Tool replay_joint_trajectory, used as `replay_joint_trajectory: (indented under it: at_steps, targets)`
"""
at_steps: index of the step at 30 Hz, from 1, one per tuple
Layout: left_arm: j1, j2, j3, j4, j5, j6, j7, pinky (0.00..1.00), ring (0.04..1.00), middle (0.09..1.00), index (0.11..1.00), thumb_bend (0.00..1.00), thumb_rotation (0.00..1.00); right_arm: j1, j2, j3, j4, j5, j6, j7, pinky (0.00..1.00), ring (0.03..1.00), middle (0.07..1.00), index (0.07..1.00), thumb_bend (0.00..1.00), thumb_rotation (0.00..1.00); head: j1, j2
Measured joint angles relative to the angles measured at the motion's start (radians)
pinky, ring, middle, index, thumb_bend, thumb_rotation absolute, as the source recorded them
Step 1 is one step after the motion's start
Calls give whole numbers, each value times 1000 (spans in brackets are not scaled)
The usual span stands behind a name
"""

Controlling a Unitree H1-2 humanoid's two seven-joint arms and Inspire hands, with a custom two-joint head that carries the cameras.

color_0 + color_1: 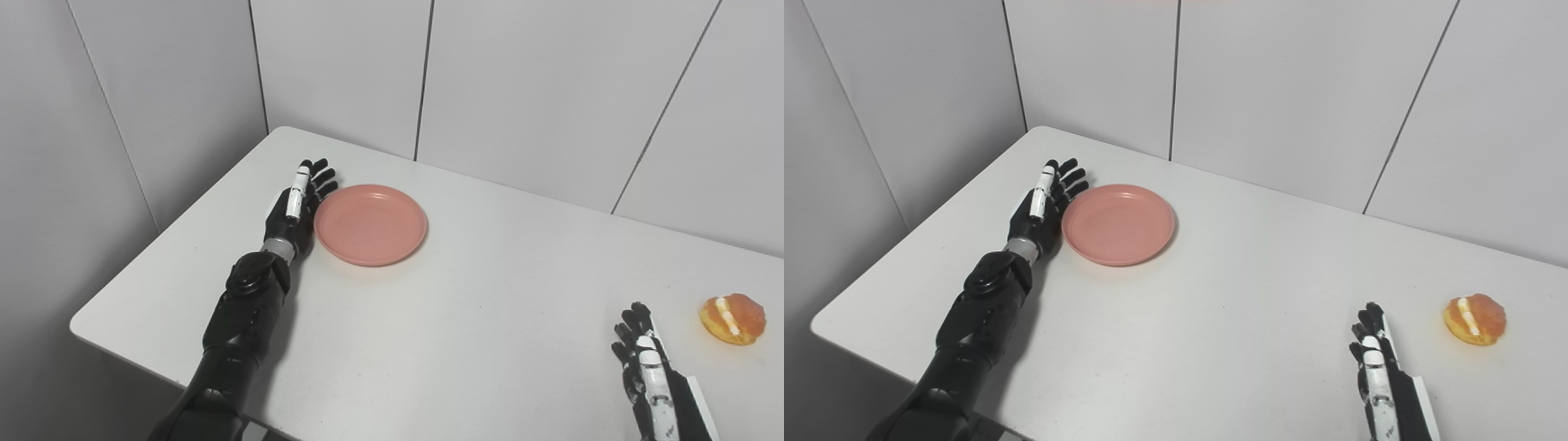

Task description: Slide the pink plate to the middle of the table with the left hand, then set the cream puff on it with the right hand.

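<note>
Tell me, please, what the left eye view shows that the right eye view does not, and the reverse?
Only the left eye view: little of its own, just more wall beyond the table's left side.

Only the right eye view: more of the wall and of the table at the right side.

Both: the left hand open beside the pink plate, the cream puff on the table, and the right hand empty beside it.
</note>
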Motion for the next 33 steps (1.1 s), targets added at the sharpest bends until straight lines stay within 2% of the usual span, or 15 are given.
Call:
replay_joint_trajectory:
  at_steps: [5, 16, 20, 33]
  targets:
    - [1, -24, -21, -30, 0, 31, -5, 917, 903, 901, 882, 390, 1000, 0, 5, 3, 0, -3, 0, -3, 1000, 1000, 1000, 1000, 86, 1000, -14, 3]
    - [15, -64, -67, -75, 1, 52, -35, 923, 905, 903, 884, 387, 1000, -1, 12, 14, 15, -22, 0, -13, 1000, 1000, 1000, 1000, 105, 1000, -55, 15]
    - [31, -71, -105, -116, 15, 80, -40, 880, 883, 886, 866, 380, 1000, -1, 15, 19, 15, -28, 0, -14, 1000, 1000, 1000, 1000, 111, 1000, -69, 17]
    - [87, -117, -166, -239, 29, 152, -52, 880, 886, 886, 865, 404, 1000, -2, 26, 25, -1, -53, 11, -22, 1000, 998, 1000, 1000, 128, 1000, -113, 40]
